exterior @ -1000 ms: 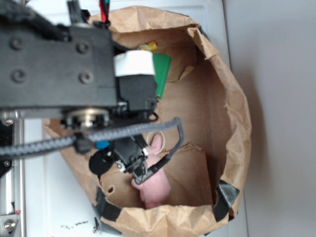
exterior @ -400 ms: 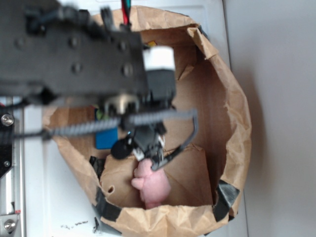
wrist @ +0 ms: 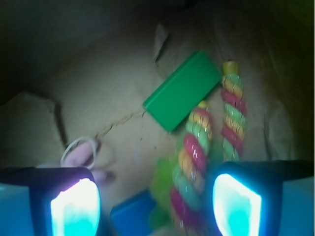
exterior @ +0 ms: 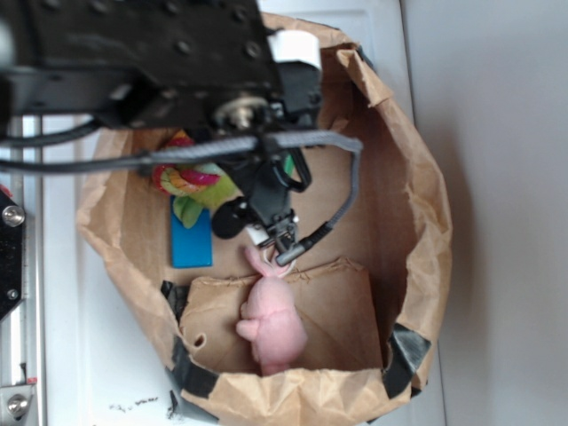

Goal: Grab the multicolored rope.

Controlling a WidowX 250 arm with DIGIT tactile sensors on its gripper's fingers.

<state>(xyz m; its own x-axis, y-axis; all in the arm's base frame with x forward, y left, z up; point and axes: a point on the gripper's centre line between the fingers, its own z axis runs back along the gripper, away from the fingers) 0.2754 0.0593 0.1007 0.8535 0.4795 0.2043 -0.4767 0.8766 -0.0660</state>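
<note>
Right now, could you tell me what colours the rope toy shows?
The multicolored rope is twisted in pink-red, yellow-orange and light green stripes, clearest in the wrist view.

the arm hides most of the multicolored rope (exterior: 186, 177); its lower end blurs in the wrist view.

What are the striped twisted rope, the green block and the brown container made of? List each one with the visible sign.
Striped twisted rope: soft fibre, probably cotton; wound pink-red, yellow and green strands with fuzzy green tufts, glossy.
Flat green rectangular block: likely painted wood or plastic; crisp edges, smooth even colour. Which one, the look leaves open.
Brown crumpled container: kraft paper; creased, torn rim folded down, dull finish.
</note>
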